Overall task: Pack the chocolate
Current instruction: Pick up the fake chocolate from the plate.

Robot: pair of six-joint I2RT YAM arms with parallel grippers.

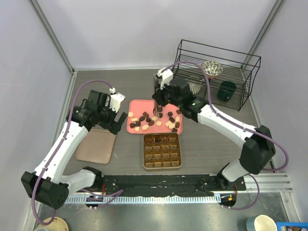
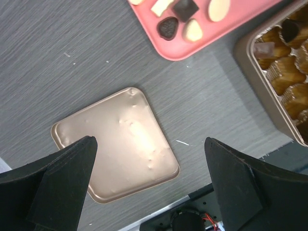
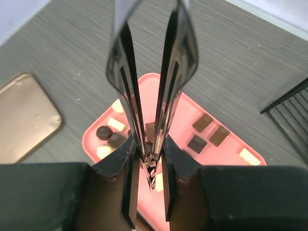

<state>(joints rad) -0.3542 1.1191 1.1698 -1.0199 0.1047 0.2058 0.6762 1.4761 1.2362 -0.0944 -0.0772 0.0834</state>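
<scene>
Left pincer spread wide over gold-brown lid, flat on table. Pink tray with chocolates beyond. Gridded box at right.

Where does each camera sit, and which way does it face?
Top: above and behind, looking down on the grey table; both arms show.
Left wrist: facing down at a flat gold-brown lid; open black left fingers show.
Right wrist: facing down along silver metal tongs clamped in black right fingers.
Shared: all see the flat pink tray of chocolates.
</scene>
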